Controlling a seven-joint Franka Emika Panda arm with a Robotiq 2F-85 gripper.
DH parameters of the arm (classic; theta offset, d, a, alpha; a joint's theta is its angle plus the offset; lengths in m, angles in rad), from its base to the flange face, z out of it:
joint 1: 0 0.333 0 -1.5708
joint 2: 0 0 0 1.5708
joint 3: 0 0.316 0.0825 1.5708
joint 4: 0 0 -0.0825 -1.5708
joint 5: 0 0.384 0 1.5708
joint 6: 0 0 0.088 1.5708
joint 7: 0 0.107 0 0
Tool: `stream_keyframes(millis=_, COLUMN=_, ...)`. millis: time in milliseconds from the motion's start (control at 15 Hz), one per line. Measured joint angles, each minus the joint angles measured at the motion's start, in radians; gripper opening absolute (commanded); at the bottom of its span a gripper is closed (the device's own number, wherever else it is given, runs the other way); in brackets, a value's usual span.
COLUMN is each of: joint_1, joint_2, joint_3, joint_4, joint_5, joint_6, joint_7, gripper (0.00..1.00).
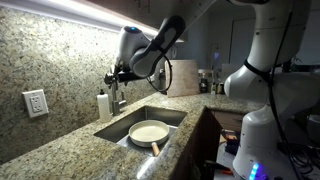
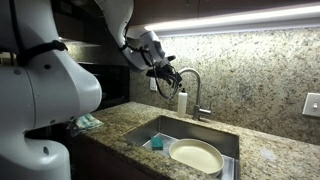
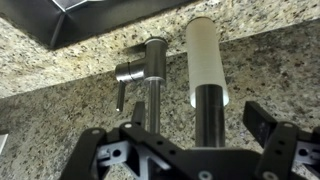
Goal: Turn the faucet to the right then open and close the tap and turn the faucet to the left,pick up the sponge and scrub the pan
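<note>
pan (image 2: pixel 195 157) lies nearest, flat in the sink (image 2: pixel 215 135), and in an exterior view its wooden handle points toward the front counter edge. the sponge (image 2: pixel 155 143) sits in the same basin just beside it, untouched. above and behind them the gripper (image 2: pixel 162 70) hovers at the arched top of the faucet (image 2: pixel 198 95), jaws spread wide and holding nothing. in the wrist view the faucet's upright body shows between the two fingers and the tap lever (image 3: pixel 128 70) just left of the gap, but no pad looks to touch metal. the white bottle (image 2: pixel 181 102) stands just beside the faucet, and the speckled backsplash (image 2: pixel 260 70) is farthest back. this reads as the first step, swinging the spout to the right, and it has not begun. the tap, the swing to the left and the scrubbing all remain. the next move calls for bringing a finger against the gooseneck rather than the bottle. the gripper then has to sweep sideways on an arc about the faucet's base, gently enough not to knock the bottle over.
</note>
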Motion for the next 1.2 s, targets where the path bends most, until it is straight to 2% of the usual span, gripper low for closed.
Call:
stream_keyframes(millis=333, joint_1=-0.129, joint_2=-0.007, joint_3=0.102, joint_4=0.000, joint_5=0.008, joint_6=-0.001, joint_7=0.000, gripper=1.00)
stream_keyframes(millis=533, joint_1=-0.173, joint_2=-0.010, joint_3=0.133, joint_4=0.000, joint_5=0.013, joint_6=-0.001, joint_7=0.000, gripper=1.00)
stream_keyframes(millis=867, joint_1=-0.183, joint_2=-0.010, joint_3=0.119, joint_4=-0.016, joint_5=0.014, joint_6=-0.001, joint_7=0.000, gripper=1.00)
stream_keyframes(millis=1200, joint_1=-0.158, joint_2=-0.003, joint_3=0.037, joint_4=-0.046, joint_5=0.014, joint_6=0.000, joint_7=0.001, gripper=1.00)
